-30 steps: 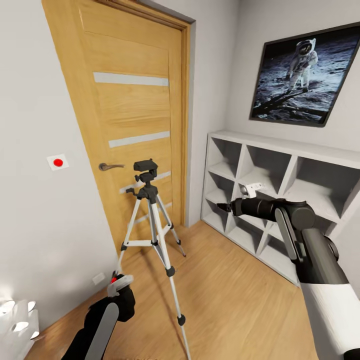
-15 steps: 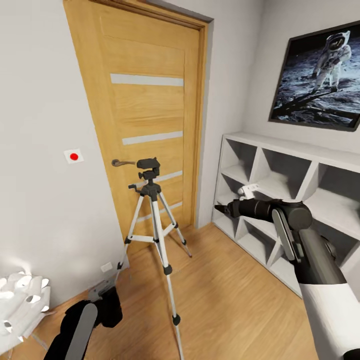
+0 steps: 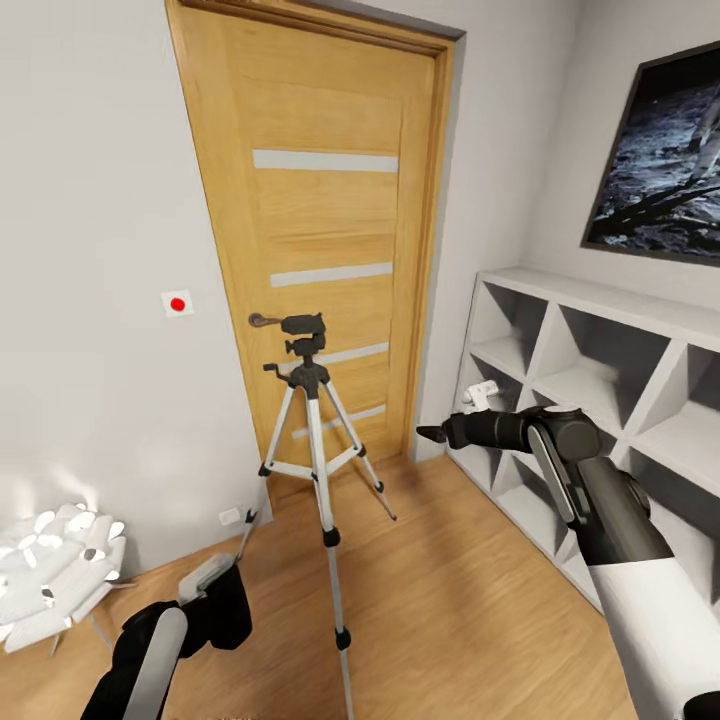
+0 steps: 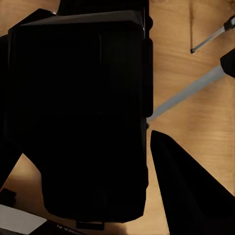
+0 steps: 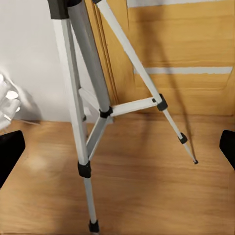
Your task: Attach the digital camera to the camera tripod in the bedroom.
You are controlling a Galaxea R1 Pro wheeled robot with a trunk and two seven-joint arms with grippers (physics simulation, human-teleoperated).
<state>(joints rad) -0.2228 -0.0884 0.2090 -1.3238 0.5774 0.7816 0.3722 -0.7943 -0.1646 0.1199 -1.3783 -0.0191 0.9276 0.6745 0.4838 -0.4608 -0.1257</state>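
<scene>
One camera tripod [image 3: 312, 440] mid frame before the wooden door [image 3: 330, 240], left hand [image 3: 215, 610] at lower left holding the digital camera [image 4: 78, 117], right hand [image 3: 432, 434] mid right, fingers spread wide.

- The left arm is seen low at the head view's left, black with a white panel, bent upward at the wrist
- The left gripper [image 3: 212, 590] is closed on a dark boxy object, which cannot be identified for certain; one black finger [image 4: 188, 191] is seen beside it in the left wrist view
- The right arm is stretched forward from a white upper sleeve, forearm level
- The right gripper [image 3: 432, 434] is pointed leftward; its black fingertips [image 5: 10, 152] are spread wide apart
</scene>
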